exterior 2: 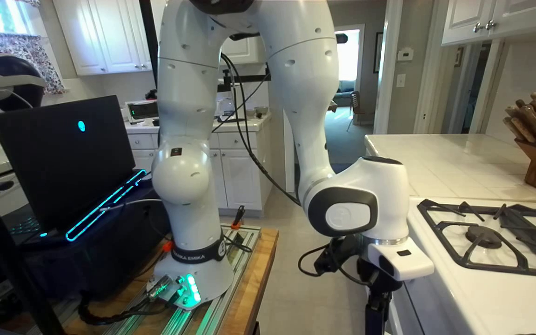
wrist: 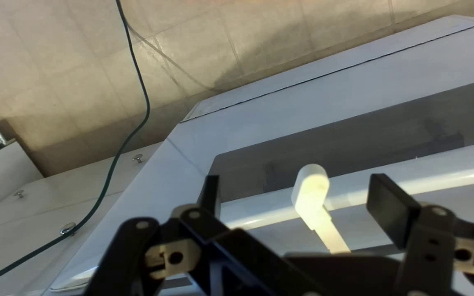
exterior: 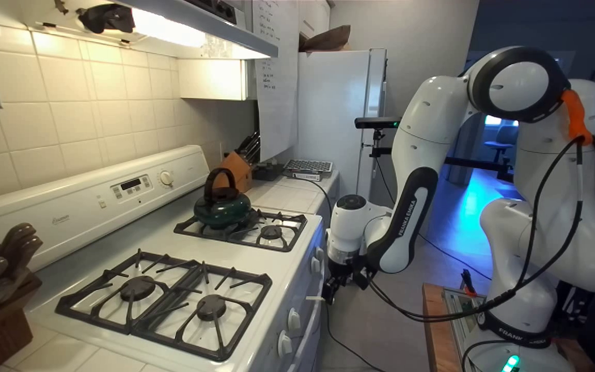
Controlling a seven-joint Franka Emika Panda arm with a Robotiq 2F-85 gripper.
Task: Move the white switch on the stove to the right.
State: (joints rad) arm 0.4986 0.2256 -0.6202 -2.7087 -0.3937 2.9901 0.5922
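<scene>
Here at the front of the stove, your gripper hangs with fingers apart, the white switch jutting from that front between them, so you'll want to centre on it, squeeze lightly, and ease it right along the stove without prying.

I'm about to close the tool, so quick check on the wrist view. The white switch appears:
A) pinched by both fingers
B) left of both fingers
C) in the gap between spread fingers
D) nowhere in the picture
C: the white switch shows between the spread fingers, with space visible on either side of it.
</scene>
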